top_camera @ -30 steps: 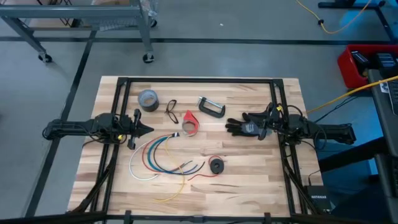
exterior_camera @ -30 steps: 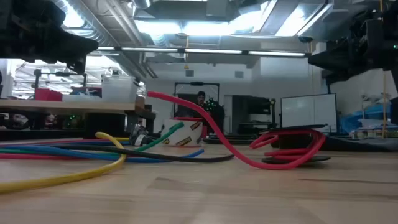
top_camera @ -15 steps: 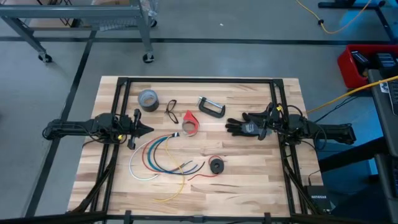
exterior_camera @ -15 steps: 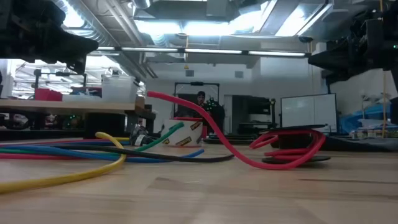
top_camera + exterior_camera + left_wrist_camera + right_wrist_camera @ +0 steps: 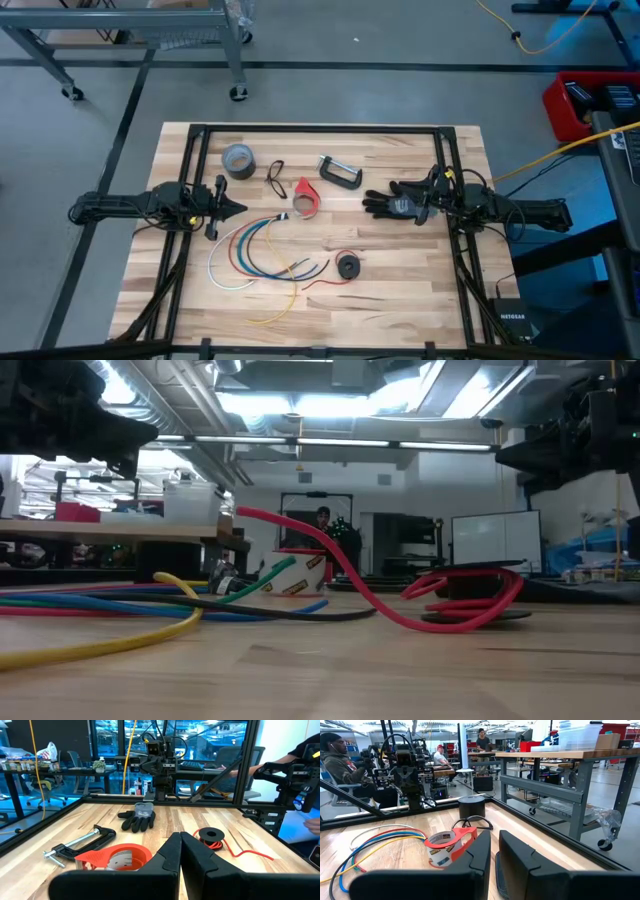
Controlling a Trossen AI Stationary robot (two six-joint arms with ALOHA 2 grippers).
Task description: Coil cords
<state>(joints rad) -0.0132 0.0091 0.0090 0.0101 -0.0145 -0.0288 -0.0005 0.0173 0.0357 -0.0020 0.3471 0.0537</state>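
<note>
The small black round spool (image 5: 348,266) lies flat on the table's near middle. Its thin red wire (image 5: 318,284) trails loose toward the near left. In the low view the wire (image 5: 340,575) arcs up from the spool (image 5: 470,602). It also shows in the left wrist view (image 5: 211,835). My left gripper (image 5: 236,209) hovers at the table's left, shut and empty, pointing right. My right gripper (image 5: 427,206) hovers at the table's right, slightly open and empty, pointing left, just behind a black glove (image 5: 393,204).
A fanned bundle of coloured wires (image 5: 252,255) lies left of the spool. A red tape dispenser (image 5: 307,198), a C-clamp (image 5: 340,172), glasses (image 5: 276,178) and a grey tape roll (image 5: 237,159) lie toward the far side. People sit beyond the table (image 5: 340,765).
</note>
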